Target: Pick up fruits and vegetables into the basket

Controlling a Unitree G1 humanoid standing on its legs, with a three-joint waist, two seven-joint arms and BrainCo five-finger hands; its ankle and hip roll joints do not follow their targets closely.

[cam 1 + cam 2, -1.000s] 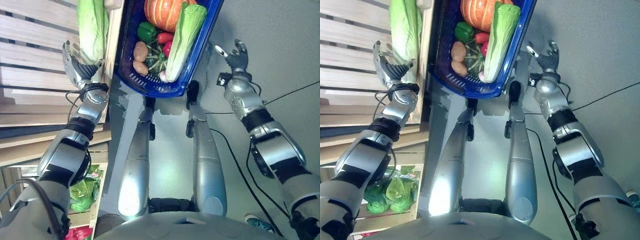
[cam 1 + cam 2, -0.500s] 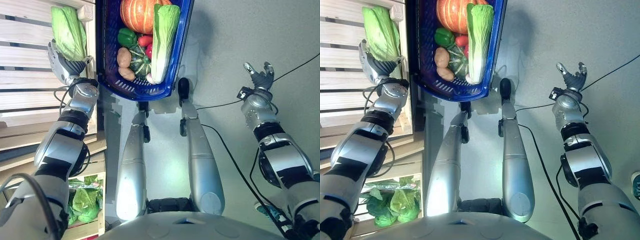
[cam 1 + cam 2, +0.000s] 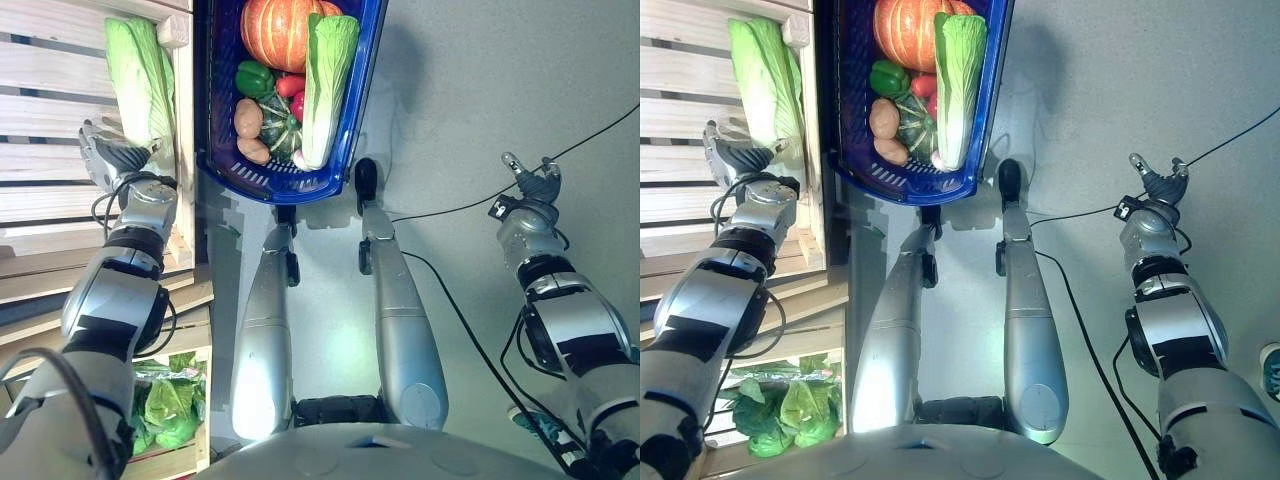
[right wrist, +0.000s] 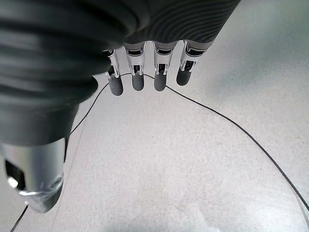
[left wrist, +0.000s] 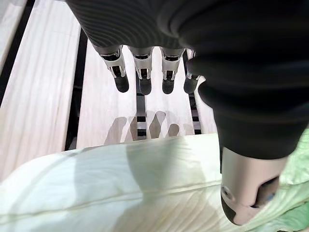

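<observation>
A grey speckled floor (image 3: 480, 90) is seen below the robot, with a pale wooden slatted shelf (image 3: 50, 110) along the left side. A lower crate (image 3: 205, 400) beside the left arm is seen to hold green leafy vegetables (image 3: 170, 405).

A blue basket (image 3: 205, 110) is placed on the floor just right of the left hand. In it are seen an orange pumpkin (image 3: 277, 28), a long napa cabbage (image 3: 325, 85) laid along its right side, a green pepper (image 3: 254, 77), a red pepper (image 3: 291, 84), two potatoes (image 3: 248, 117), and a dark green squash (image 3: 280, 130).

A second napa cabbage (image 3: 138, 75) is laid on the wooden slats, just beyond the left hand (image 3: 105, 160). In the left wrist view the pale cabbage (image 5: 120, 188) is shown between the thumb and the fingers (image 5: 120, 79); the fingers are held straight and apart from it above the slats (image 5: 43, 92), so the hand is unclenched and nothing is gripped.

The right hand (image 3: 535, 185) is held out well to the right of the basket, over bare floor. In the right wrist view its fingers (image 4: 137, 77) are shown straight and spread, with nothing between them and the thumb.
</observation>
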